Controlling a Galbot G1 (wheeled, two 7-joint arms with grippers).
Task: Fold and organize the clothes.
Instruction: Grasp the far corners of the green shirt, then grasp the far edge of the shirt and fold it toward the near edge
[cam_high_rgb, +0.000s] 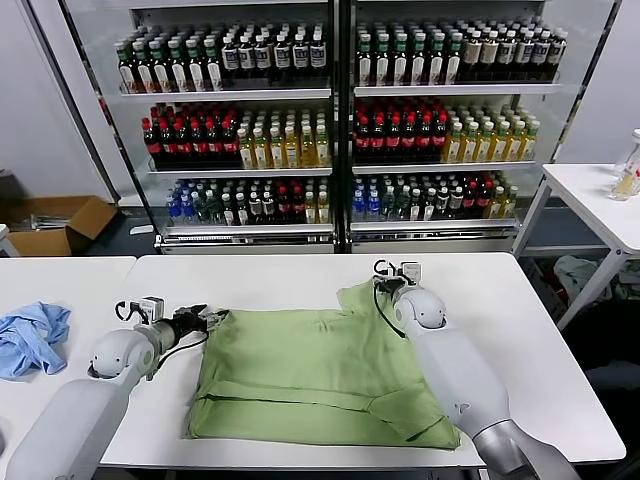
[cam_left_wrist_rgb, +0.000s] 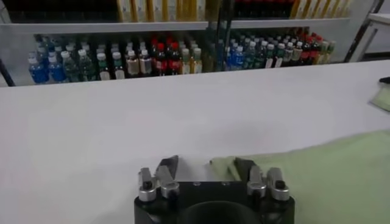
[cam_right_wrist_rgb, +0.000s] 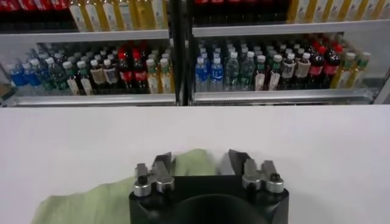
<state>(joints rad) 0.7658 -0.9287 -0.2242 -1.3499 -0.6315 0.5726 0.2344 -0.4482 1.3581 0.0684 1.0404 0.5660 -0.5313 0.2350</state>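
A plain light green shirt (cam_high_rgb: 320, 375) lies on the white bench (cam_high_rgb: 520, 330), with a crumpled blue cloth (cam_high_rgb: 32, 338) on the neighbouring white bench.

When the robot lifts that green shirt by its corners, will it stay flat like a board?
Probably not. The green shirt lies limp with soft folds, so it would likely droop between the left gripper and right gripper. It looks thin, so probably light.

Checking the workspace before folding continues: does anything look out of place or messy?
A crumpled blue cloth lies bunched on the neighbouring table's left side, apart from the green shirt. The shirt's near edge is folded unevenly, with a diagonal crease at its right corner.
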